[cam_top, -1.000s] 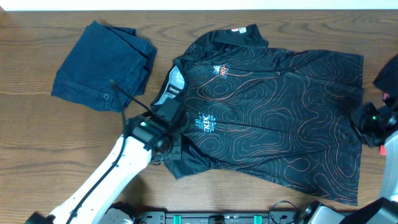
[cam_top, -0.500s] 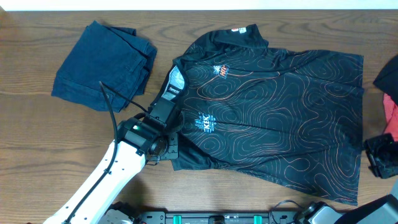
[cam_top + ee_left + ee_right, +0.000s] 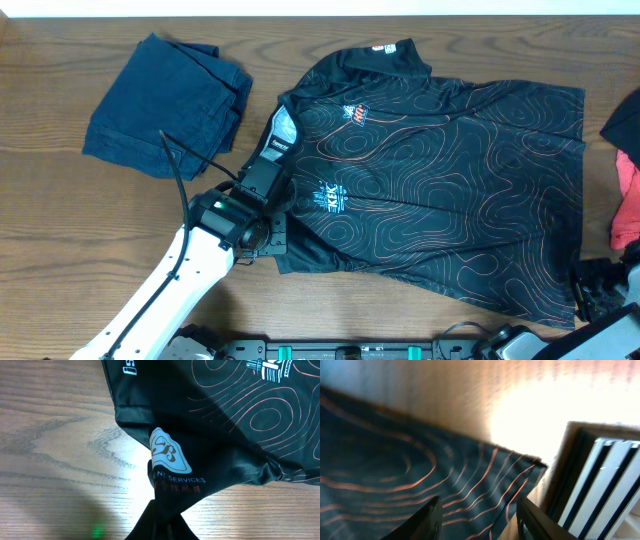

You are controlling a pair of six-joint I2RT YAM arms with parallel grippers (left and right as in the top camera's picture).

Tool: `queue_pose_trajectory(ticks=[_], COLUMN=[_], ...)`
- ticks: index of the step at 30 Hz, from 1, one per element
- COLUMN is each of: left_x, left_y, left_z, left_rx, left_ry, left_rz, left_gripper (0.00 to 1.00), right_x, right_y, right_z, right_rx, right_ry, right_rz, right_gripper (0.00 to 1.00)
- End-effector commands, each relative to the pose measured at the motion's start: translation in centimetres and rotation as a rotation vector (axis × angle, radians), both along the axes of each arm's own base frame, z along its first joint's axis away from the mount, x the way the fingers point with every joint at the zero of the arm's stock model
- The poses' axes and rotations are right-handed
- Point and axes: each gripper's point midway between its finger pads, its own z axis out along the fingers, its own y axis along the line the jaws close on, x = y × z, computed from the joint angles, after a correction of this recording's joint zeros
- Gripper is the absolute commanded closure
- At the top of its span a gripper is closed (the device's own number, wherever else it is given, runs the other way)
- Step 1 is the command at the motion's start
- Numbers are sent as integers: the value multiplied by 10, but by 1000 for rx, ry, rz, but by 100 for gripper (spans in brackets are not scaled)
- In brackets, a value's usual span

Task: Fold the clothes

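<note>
Nearest, the right gripper [image 3: 480, 525] hung half-open over a hem corner of the jersey [image 3: 430, 190], seemingly gripping nothing (that view was blurred). The left gripper [image 3: 270, 236] was pinched shut on the jersey's near sleeve. The jersey lay spread mid-table, with a denim garment [image 3: 165, 105] beyond at the left.

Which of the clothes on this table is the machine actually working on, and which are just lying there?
In the job:
- black jersey with thin orange lines, spread out on the table

Just lying about:
- navy denim, folded, beyond the jersey's collar end
- red garment, past the jersey's hem, cut off by the edge of the overhead view
</note>
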Motion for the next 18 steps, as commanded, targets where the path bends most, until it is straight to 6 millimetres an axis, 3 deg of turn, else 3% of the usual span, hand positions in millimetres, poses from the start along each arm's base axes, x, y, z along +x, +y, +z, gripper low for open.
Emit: queue_pose_trajectory(ticks=[1,8,18], left_x=[5,8,9], left_y=[1,0,-1], left_z=[6,6,6], left_rx=[2,-3,-5], left_ry=[-30,-40,-43], left_rz=[2,2,2], left_gripper=[94,94,94], right_x=[-15,-27,-33], right_y=[-4,4,11], right_z=[-6,-27,-30], right_rx=[-19,-14,5], right_ry=[30,34,61], right_rz=[-74,-116,-112], right_gripper=[54,54,56])
